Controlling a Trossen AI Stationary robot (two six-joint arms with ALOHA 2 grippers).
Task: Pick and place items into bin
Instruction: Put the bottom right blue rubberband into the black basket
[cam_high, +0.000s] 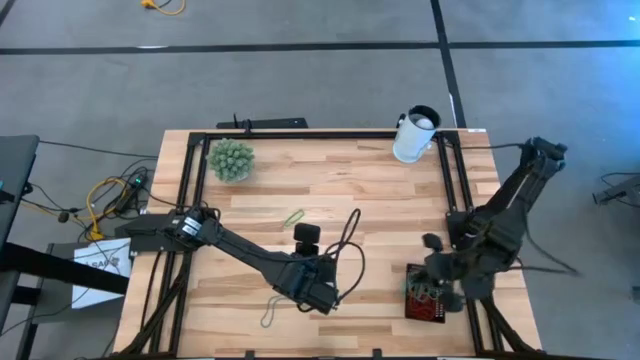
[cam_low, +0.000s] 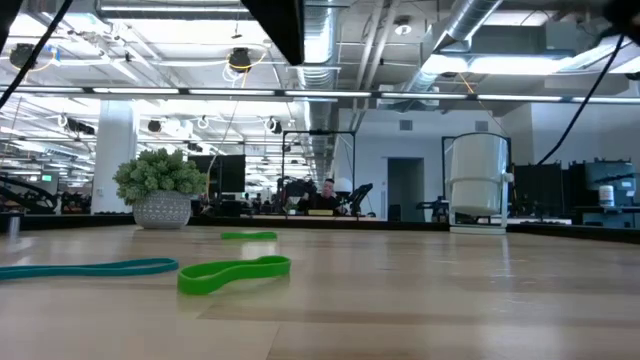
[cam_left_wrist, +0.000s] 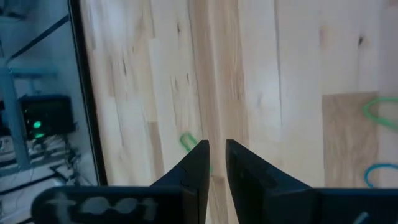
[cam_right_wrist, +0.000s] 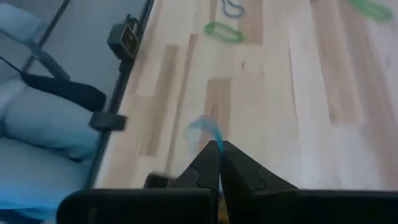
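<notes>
My right gripper (cam_high: 437, 272) hovers over the far edge of the black bin (cam_high: 412, 308) at the table's near right, shut on a blue band (cam_right_wrist: 210, 129). The bin holds several bands. My left gripper (cam_high: 318, 292) is raised over the table's near middle, its fingers (cam_left_wrist: 215, 155) a narrow gap apart. A green band (cam_left_wrist: 187, 142) lies on the wood just past its fingertips; they do not touch it. Loose bands lie flat: a green one (cam_high: 293, 217) at mid-table and one (cam_high: 270, 315) near the front edge. The low view shows two green bands (cam_low: 233, 272) and a teal one (cam_low: 90, 267). My right gripper pinches the blue band between its two shut fingertips (cam_right_wrist: 219, 149). The band's free loop (cam_right_wrist: 202, 126) sticks out past the tips, clear of the table. Which part of the loop is held does not show.
A green spiky ball (cam_high: 231, 159) in a pot stands at the far left and a white cup (cam_high: 414, 135) at the far right. A small black block (cam_high: 306, 236) and a looping black cable (cam_high: 350, 245) over mid-table are part of my left arm. Black frame rails run along the table's sides.
</notes>
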